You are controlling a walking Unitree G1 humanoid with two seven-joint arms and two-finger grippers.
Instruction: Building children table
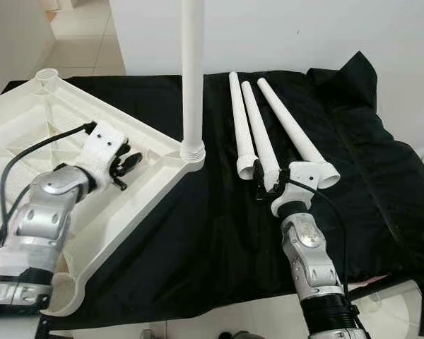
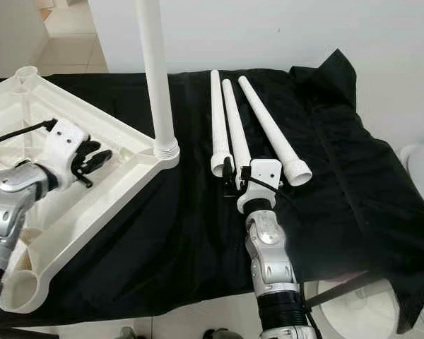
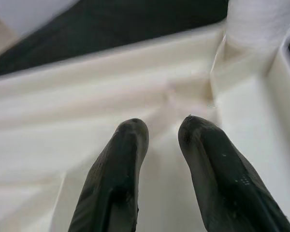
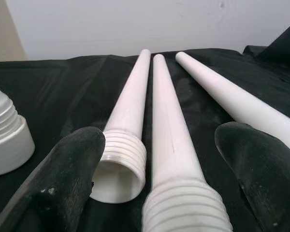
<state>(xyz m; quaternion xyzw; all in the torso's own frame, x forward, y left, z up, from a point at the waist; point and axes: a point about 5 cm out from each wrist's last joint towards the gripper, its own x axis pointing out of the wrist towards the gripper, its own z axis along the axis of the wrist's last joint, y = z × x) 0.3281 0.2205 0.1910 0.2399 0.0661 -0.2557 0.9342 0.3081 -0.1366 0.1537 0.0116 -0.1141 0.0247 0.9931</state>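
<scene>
While the left gripper (image 1: 124, 164), jaws slightly apart, moves over the upturned tabletop (image 1: 28, 127), the right gripper (image 4: 154, 183) straddles the middle leg (image 4: 166, 130), jaws wide, ready to clamp.

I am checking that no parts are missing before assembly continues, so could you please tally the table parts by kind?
Tabletop, upside down: 1
Leg already standing in a corner socket: 1
Loose legs lying on the black cloth: 3, left, middle, right
Total: 5 parts. The right gripper straddles the middle leg's threaded end; the left gripper is over the tabletop.
</scene>
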